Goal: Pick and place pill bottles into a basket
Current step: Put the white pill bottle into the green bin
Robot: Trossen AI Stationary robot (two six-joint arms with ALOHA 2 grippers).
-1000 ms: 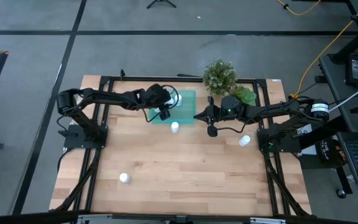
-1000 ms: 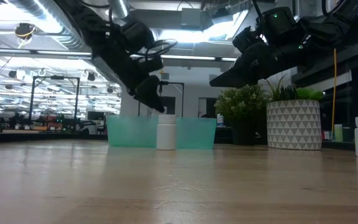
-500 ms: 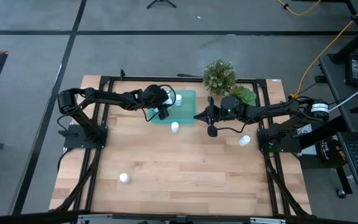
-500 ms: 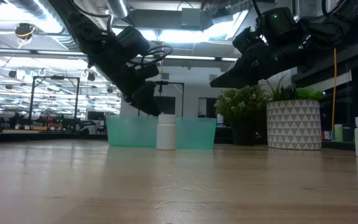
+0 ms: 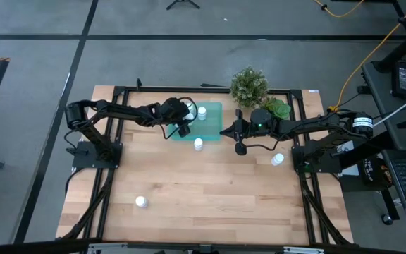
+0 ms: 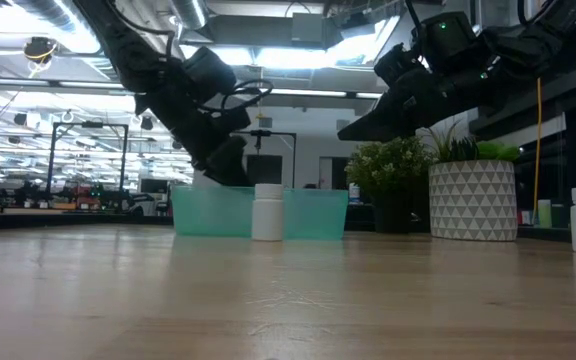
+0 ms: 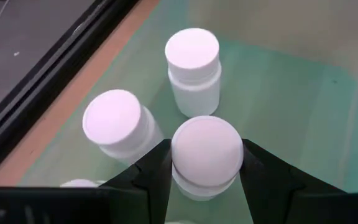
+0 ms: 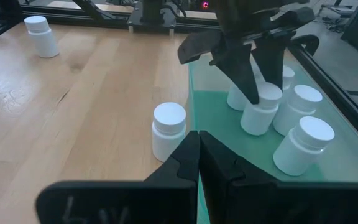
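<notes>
The teal basket (image 5: pixel 210 121) lies at the table's far middle; it also shows in the low view (image 6: pixel 308 212). Several white pill bottles stand upright in it (image 8: pixel 294 102) (image 7: pixel 192 62). My left gripper (image 5: pixel 182 127) reaches down into the basket's left part and is shut on one pill bottle (image 7: pixel 207 152). Another bottle (image 5: pixel 198 144) stands on the table just before the basket's near wall, one (image 5: pixel 278 159) at the right, one (image 5: pixel 141 202) at the near left. My right gripper (image 5: pixel 224 131) is shut and empty, hovering beside the basket's right end. My left gripper pinches the bottle's cap and neck (image 7: pixel 185 168) between its two fingers (image 8: pixel 248 74), one on each side. The fingers come from above, slanting down. The bottle (image 8: pixel 258 113) is tilted inside the basket; whether its base rests on the floor I cannot tell.
A bushy plant (image 5: pixel 249 86) and a white patterned pot with a green plant (image 6: pixel 472 200) stand at the far right, behind my right arm. The table's near half is bare wood apart from the loose bottles.
My left gripper has gone down into the basket and a little toward the table's left edge, staying shut on the bottle. My right arm has kept still.
</notes>
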